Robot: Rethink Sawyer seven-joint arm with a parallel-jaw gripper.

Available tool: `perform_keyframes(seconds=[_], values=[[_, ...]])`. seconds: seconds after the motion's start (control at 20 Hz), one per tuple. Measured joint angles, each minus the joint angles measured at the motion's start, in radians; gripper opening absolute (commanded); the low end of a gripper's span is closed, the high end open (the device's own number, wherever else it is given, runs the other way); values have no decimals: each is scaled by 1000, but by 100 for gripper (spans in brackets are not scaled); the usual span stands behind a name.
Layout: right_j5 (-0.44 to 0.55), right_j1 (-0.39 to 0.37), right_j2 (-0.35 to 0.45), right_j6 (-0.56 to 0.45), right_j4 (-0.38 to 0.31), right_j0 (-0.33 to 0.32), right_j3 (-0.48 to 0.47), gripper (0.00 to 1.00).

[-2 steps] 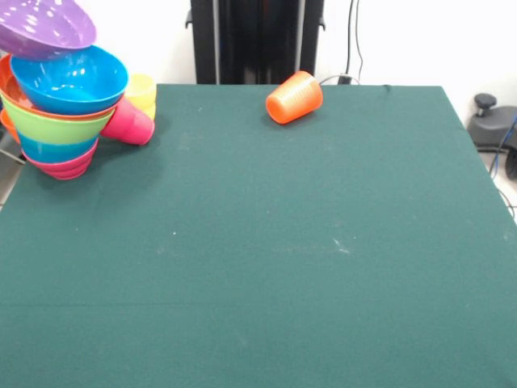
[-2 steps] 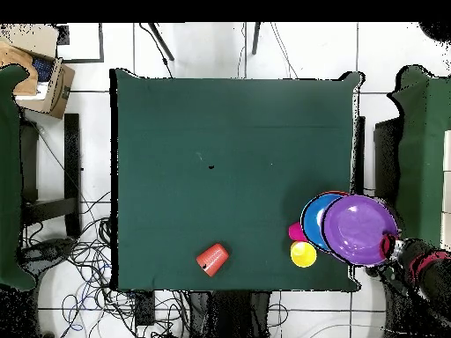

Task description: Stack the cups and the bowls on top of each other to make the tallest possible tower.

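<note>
- Green cloth covers the tabletop [image 1: 266,267], and most of it is bare. Everything on it sits along the far edge.
- Multicoloured, the tower [image 1: 60,105] stands at the far left corner in the front view. From the bottom up it is a small magenta bowl [image 1: 63,168], a translucent blue bowl [image 1: 55,149], a lime green bowl [image 1: 50,127], the rim of a large orange bowl [image 1: 6,79] and a blue bowl [image 1: 71,81].
- Topmost is the purple bowl [image 1: 44,28], tilted over the blue one with its open side up. From overhead it hides most of the pile, leaving only a crescent of blue showing.
- Red and black, the arm reaches in from the edge of the overhead view, and its gripper [image 2: 394,249] is at the purple bowl's rim. The jaws are pinching the rim. The front view does not show the gripper.
- Lying on its side near the middle of the far edge is the orange cup [image 1: 294,97], well apart from the tower.
- Against the right side of the tower's base lies the red-pink cup [image 1: 128,123], also on its side.
- Just behind the red-pink cup is the yellow cup [image 1: 142,90], beside the tower. From overhead its round opening faces up.
</note>
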Motion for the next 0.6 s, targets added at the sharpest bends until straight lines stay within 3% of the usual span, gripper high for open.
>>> perform_keyframes(seconds=[0.6], values=[[0,1,1,0,-1,-22,-3,100]])
